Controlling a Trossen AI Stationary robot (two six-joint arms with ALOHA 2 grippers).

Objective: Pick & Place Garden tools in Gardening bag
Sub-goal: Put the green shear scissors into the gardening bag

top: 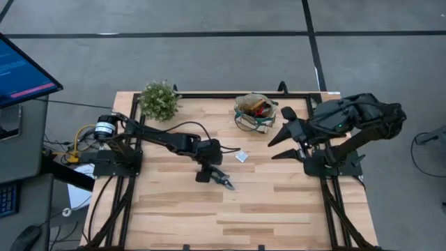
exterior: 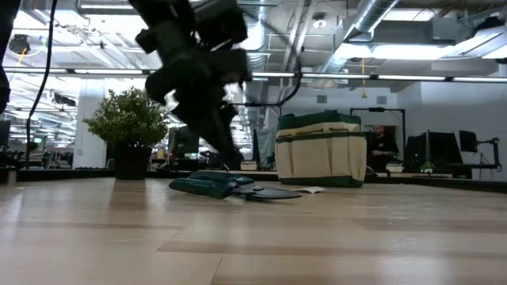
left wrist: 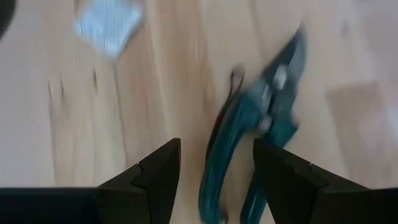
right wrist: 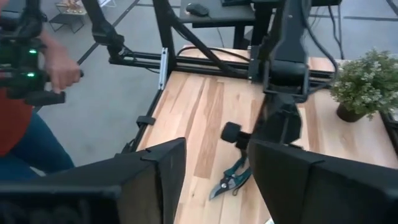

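Note:
The dark-green-handled pruning shears (top: 224, 180) lie flat on the table at its middle; they also show in the low view (exterior: 218, 186). My left gripper (top: 208, 169) is open and points down just over them. In the left wrist view its fingers (left wrist: 163, 171) stand on either side of the shears' handles (left wrist: 219, 155); I see no touch. The tan gardening bag with green trim (top: 254, 111) stands at the far middle, with red and wooden-handled items showing inside it. My right gripper (top: 279, 145) hangs open and empty beside the bag, to its right.
A bushy potted plant (top: 159, 100) stands at the far left of the table. A small white packet (top: 242, 156) lies between the shears and the bag. A person's hand (right wrist: 62, 62) shows beyond the table's near edge. Bare wood lies toward the near edge.

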